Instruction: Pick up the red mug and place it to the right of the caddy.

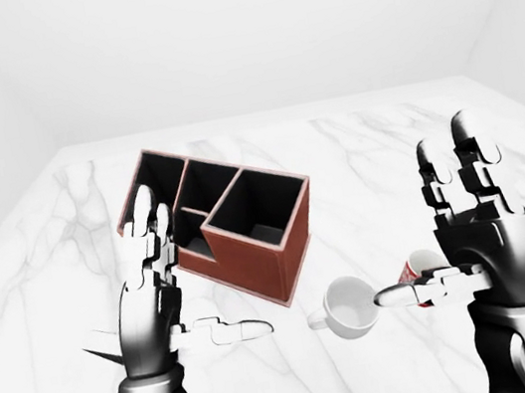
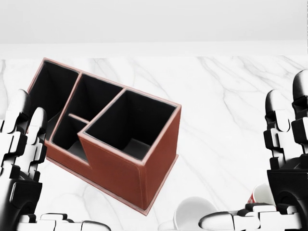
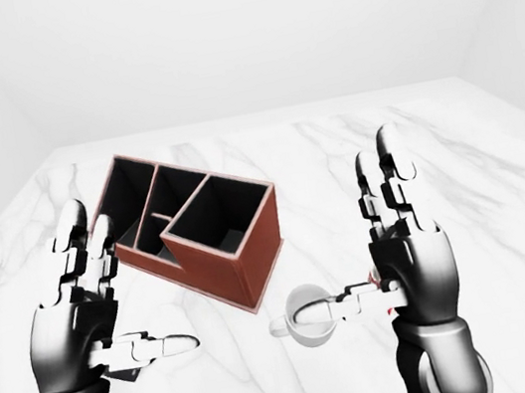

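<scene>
Left-eye view: red mug (image 1: 421,265), white markings unreadable, beside caddy (image 1: 237,223).

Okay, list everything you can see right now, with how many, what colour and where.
caddy: one, reddish-brown with black compartments, on the table, left of centre in the left-eye view.
white mug: one, white, on the table below and right of the caddy.
red mug: one, red with white pattern, just right of the white mug, partly hidden by the right thumb.
dark object: one, black, mostly hidden behind the left hand; cannot tell what it is.
table: one, white marble.
left hand: one, raised, fingers open.
right hand: one, raised, fingers open.
</scene>
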